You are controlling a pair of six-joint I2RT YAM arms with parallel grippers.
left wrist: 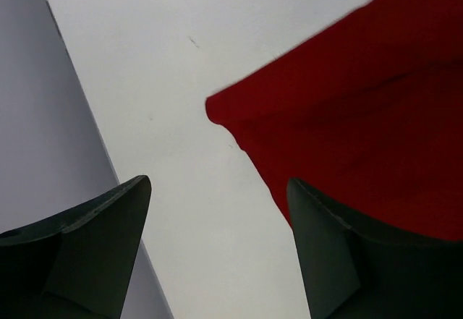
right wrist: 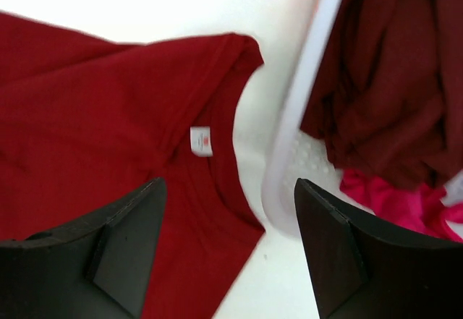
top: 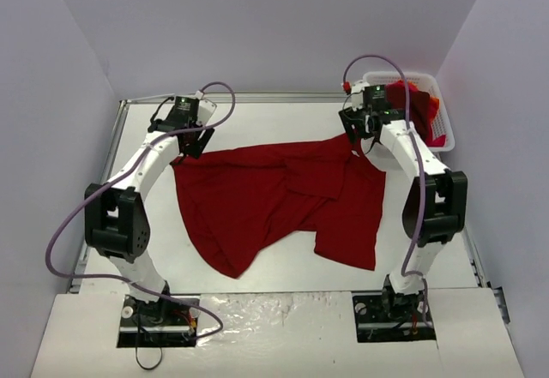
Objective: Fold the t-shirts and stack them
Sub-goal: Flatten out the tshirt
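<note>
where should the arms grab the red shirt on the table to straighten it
Probably pinch the red shirt at its far edge: left gripper on the pointed corner lying ahead of its open jaws, right gripper on the shoulder beside the collar label. Come down from above, since the cloth lies flat with both edges exposed.

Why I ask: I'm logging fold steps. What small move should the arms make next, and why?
Probably bring the right gripper down onto the shirt's doubled-over right side and pull it flat. That gripper and the left gripper both stand open and empty at the shirt's far edge, and the shirt lies rumpled, with one part folded over itself, so it looks not yet ready for folding.
</note>
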